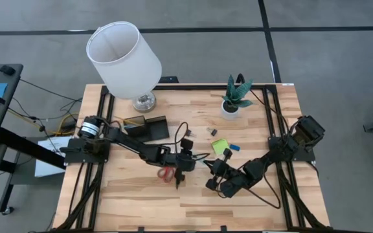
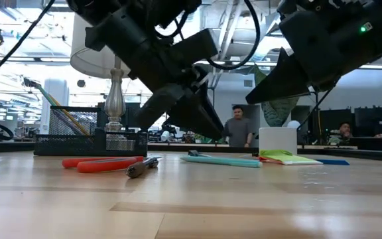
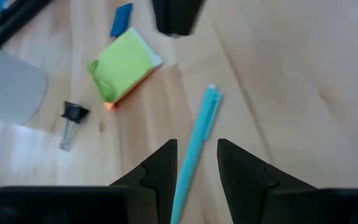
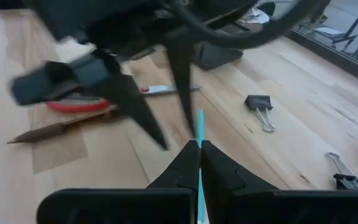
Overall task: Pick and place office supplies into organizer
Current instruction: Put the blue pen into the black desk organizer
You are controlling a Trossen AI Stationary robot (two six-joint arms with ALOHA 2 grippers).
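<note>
A light-blue pen [image 3: 197, 137] lies flat on the table [image 1: 141, 200]. My left gripper [image 3: 194, 165] hovers over it, open, one finger on either side of the pen, not touching. My right gripper [image 4: 199, 155] comes from the opposite side, shut to a thin slit through which the pen [image 4: 199, 121] shows. In the low view both grippers stand above the pen [image 2: 221, 160]. Red-handled scissors [image 1: 167, 173] and a dark pencil [image 2: 141, 167] lie near the left gripper [image 1: 193, 162]. The lime sticky-note pad [image 1: 220, 146], blue eraser [image 1: 234, 147] and binder clips [image 1: 211, 132] lie toward the far right. The black organizer [image 1: 146, 126] sits by the lamp.
A white-shaded lamp [image 1: 123, 55] stands at the far left beside the organizer, and a small potted plant [image 1: 235, 97] at the far right. The two arms meet close together at mid-table. People [image 2: 236, 129] show in the room beyond. Bare wood lies along the near edge.
</note>
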